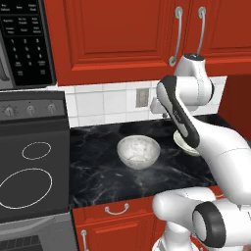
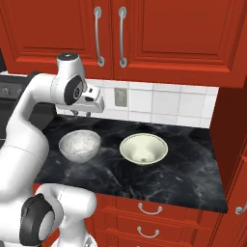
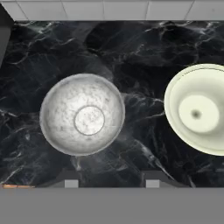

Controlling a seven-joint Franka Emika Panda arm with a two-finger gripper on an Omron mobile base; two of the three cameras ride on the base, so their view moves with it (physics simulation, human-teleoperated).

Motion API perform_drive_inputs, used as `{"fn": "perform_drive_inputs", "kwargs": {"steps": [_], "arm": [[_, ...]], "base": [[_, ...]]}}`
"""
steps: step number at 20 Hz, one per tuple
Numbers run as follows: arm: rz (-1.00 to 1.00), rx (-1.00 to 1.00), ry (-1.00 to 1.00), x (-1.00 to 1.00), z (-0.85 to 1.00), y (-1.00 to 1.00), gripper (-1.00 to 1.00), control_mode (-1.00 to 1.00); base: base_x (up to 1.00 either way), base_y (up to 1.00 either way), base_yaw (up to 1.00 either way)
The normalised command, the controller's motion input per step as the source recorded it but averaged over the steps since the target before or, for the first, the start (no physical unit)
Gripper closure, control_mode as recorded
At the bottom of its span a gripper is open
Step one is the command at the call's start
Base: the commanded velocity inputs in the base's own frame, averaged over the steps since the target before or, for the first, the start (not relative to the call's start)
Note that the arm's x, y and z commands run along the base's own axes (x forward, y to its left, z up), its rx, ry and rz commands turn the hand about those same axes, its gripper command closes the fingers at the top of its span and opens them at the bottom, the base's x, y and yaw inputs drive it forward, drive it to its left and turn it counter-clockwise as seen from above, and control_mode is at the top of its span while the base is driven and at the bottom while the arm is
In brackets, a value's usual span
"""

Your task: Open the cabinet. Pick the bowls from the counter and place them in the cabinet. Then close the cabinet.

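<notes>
Above the black marble counter (image 2: 193, 164): gripper (image 3: 108, 183) hovering empty, jaws partly apart. Stone-look bowl (image 3: 82, 114) mid-slab; cream bowl (image 3: 199, 109) beside it, nearer the right edge. Cabinet (image 2: 159, 34) doors shut. Likely rigid, smooth, breakable; best pinched across a rim.

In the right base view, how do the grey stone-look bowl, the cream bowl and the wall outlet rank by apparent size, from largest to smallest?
1. cream bowl
2. grey stone-look bowl, a little narrower though at a similar distance
3. wall outlet, clearly smallest, though it sits farther back
</notes>
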Motion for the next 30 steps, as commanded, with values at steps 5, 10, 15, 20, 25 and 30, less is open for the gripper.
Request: {"fn": "perform_drive_inputs", "kwargs": {"steps": [5,10,15,20,25,30], "arm": [[0.01,0.0,-0.11,-0.38,0.06,0.04,-1.0,-1.0],[0.02,0.0,-0.34,-0.75,0.43,-0.13,-1.0,-1.0],[-0.01,0.0,-0.21,-0.57,0.66,-0.6,-1.0,-1.0],[-0.04,-0.01,-0.21,-0.34,0.85,-0.49,-1.0,-1.0],[-0.01,0.0,-0.08,-0.3,0.79,-0.5,-1.0,-1.0],[0.0,0.0,-0.12,-0.12,0.46,-0.47,-1.0,-1.0]], "base": [[0.0,0.0,0.0],[0.0,0.0,0.0],[0.0,0.0,0.0],[0.0,0.0,0.0],[0.0,0.0,0.0],[0.0,0.0,0.0]]}}
